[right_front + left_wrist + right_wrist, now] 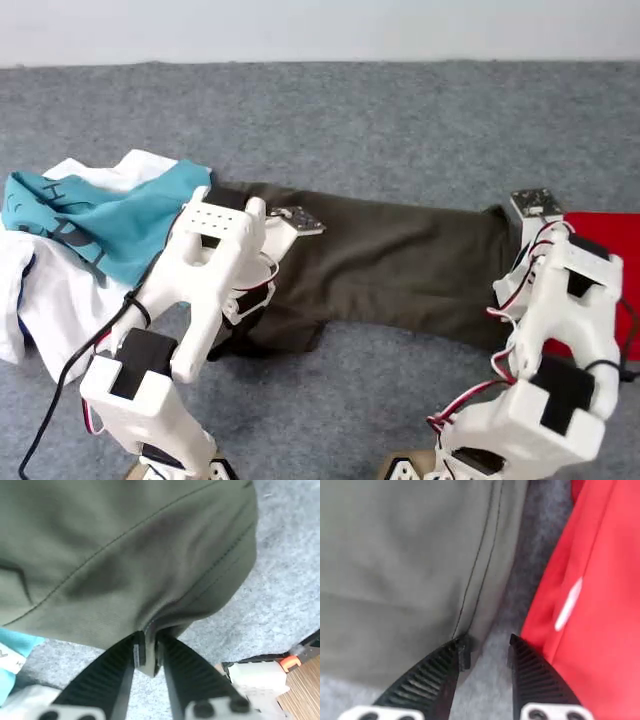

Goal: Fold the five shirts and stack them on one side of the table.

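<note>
Two arms stand at opposite ends of an olive-green shirt spread across the grey table cover.

The left gripper is clenched on a fold of the olive-green shirt's edge, near the end where a teal shirt lies bunched on a white shirt. The right gripper is released, with its jaws apart over the strip of cover between the olive-green shirt's stitched hem and a red shirt. One finger sits at that hem's corner.
</note>
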`<state>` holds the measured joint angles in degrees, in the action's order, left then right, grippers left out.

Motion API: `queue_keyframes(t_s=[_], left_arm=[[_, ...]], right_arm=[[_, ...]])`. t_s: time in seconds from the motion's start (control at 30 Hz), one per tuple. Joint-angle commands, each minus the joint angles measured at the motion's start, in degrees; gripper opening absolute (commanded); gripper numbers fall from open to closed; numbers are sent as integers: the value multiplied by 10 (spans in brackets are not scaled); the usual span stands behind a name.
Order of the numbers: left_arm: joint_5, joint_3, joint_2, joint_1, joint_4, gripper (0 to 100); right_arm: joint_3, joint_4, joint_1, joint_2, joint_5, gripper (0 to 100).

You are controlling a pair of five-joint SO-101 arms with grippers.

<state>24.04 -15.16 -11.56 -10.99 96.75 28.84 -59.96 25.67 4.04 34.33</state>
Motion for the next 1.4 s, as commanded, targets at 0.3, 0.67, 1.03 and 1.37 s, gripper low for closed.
queue_keyframes(t_s=[0.3,0.67,1.03,1.37], left_arm=[[4,19,28,-4,8,44],[4,19,28,-4,8,44],[4,19,28,-7,8,44],[4,19,28,-7,8,43]], right_arm=[[-3,18,-98,7,-39,69],[-4,22,-99,2,-38,10],[-100,-67,-219,-73,-42,10],[-100,-76,-395,-43,-74,10]])
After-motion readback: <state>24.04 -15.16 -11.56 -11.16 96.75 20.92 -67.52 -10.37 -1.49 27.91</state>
